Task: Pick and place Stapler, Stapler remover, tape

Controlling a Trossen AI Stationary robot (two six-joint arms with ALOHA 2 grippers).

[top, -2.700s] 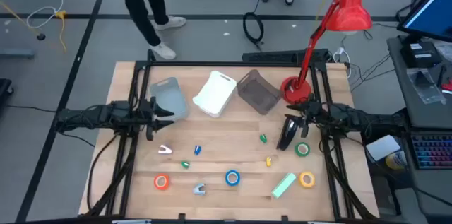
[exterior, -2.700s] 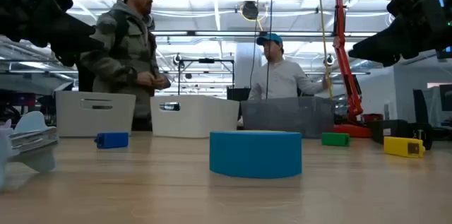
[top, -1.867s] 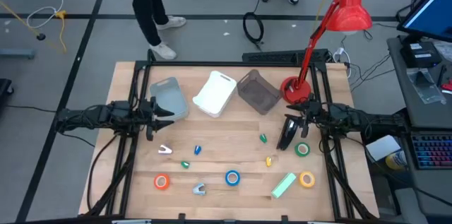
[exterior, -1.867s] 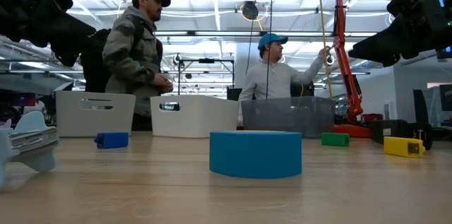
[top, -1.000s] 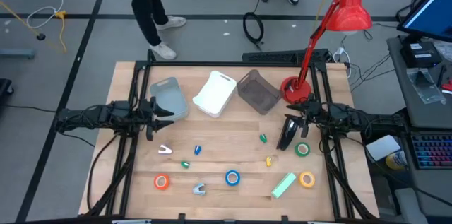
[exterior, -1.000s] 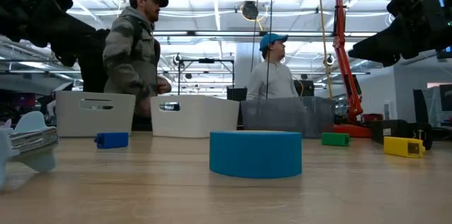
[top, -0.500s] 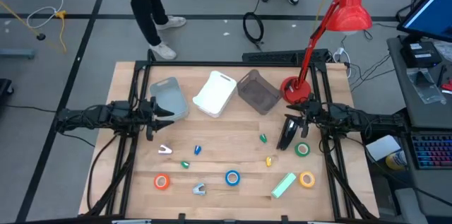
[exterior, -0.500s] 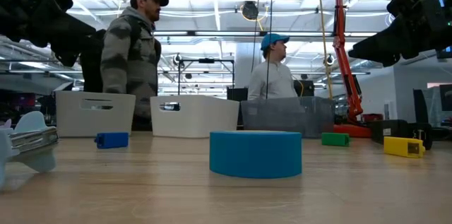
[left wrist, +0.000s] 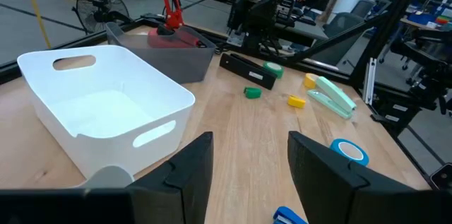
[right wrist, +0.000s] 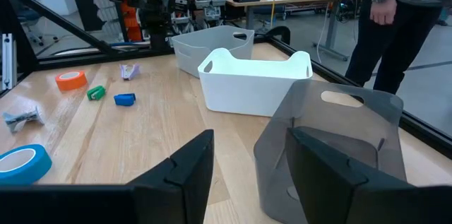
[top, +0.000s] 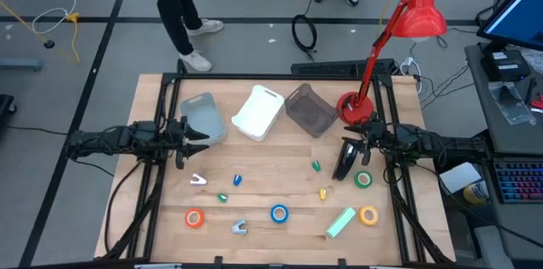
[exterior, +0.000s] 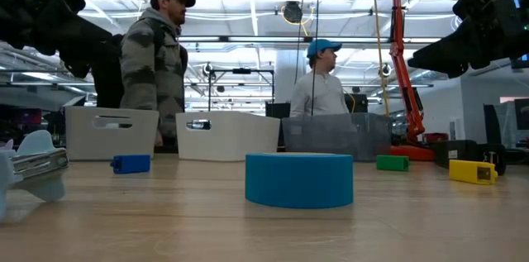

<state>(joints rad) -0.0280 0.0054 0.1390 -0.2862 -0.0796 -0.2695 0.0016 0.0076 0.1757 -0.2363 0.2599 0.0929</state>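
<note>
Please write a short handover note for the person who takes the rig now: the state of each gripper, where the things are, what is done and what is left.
Left gripper: open, empty, beside the light grey bin.
Right gripper: open, empty, above the black stapler.
Tape on the table: orange roll, blue roll, yellow roll, green roll.
The mint green stapler lies near the yellow roll.
White bin and dark grey bin: nothing seen inside them.
Done: nothing placed. Left: all of it.

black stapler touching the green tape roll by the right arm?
Cannot tell. In the high view the black stapler and green tape roll sit very close; neither a gap nor contact shows plainly.
</note>
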